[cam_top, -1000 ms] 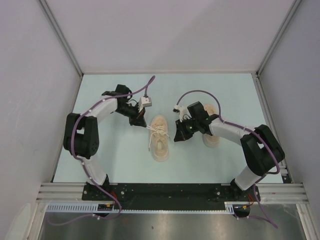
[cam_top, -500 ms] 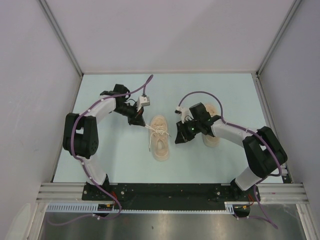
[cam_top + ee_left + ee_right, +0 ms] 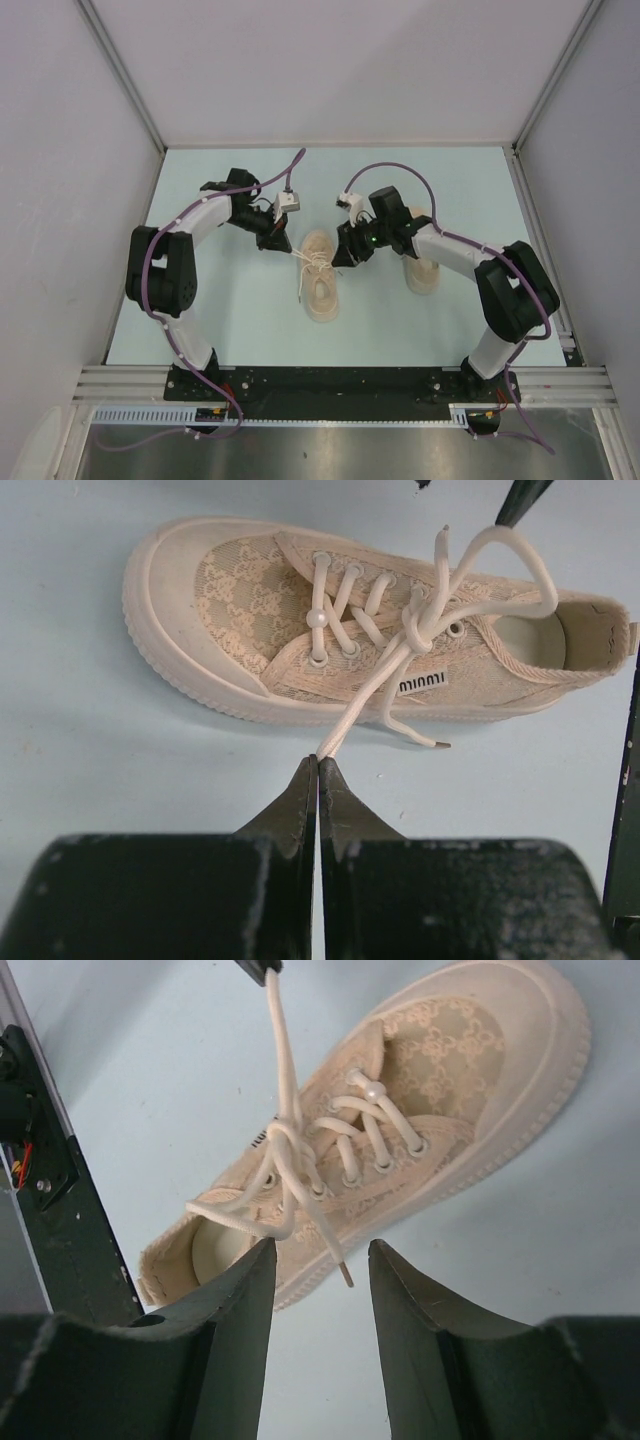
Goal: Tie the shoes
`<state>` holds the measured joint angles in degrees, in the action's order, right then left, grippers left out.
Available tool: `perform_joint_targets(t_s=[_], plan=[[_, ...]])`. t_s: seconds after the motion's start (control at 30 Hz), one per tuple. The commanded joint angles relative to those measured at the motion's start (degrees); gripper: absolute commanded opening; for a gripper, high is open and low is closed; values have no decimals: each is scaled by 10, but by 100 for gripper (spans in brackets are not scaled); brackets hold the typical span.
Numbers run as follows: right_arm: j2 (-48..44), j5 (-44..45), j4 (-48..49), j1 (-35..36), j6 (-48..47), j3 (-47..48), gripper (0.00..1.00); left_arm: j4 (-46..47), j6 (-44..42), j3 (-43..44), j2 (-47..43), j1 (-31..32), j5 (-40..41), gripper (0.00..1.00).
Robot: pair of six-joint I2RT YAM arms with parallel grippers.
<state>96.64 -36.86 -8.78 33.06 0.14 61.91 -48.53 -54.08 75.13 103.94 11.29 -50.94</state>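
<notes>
Top external view: one shoe (image 3: 320,280) lies on the table (image 3: 220,320) between the two arms, its long axis running near to far. The toe points far and the heel opening near. The other shoe (image 3: 424,278) sits well apart to the right, partly under the right arm.

The left gripper (image 3: 275,240) is just beside the middle shoe on its far-left side. In the left wrist view its jaws are pressed together on a loop of the lace (image 3: 363,701). That loop runs straight back from the fingertips to the knot (image 3: 415,630) over the tongue, so it looks drawn out to the left, across the shoe's axis.

The right gripper (image 3: 345,255) is on the opposite side, close to the shoe's right flank. The right wrist view shows its jaws apart with nothing between the pads. The shoe lies ahead of them and a loose lace end (image 3: 330,1250) trails off the side toward the gap.

Another loop (image 3: 552,585) stands out from the knot on the heel side. A dark fingertip of the right gripper shows at its edge in the left wrist view, but I cannot tell whether they touch.

What the next move turns on, as I judge it:
- **Which arm:** the other loop and the loose end both lie on the right side of the knot, so the open right jaws are the nearer ones to take either.
- **Direction:** the left holds its loop on the other side — a pull to the right would oppose it across the shoe and tighten the knot.
- **Risk:** the shoe is light and could slide if the two pulls are uneven.
</notes>
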Motion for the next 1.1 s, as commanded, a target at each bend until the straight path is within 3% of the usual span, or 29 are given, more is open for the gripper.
perform_joint_targets(t_s=[0.0,0.73,1.07], plan=[[11,-26,24,15,-7,29,47,11,-19,24,0,0,-27,0],[-16,-83,-24,28,-50,37,47,15,-13,22,2,-1,-30,0],[12,-10,11,43,-40,46,41,16,-10,22,3,-1,-32,0]])
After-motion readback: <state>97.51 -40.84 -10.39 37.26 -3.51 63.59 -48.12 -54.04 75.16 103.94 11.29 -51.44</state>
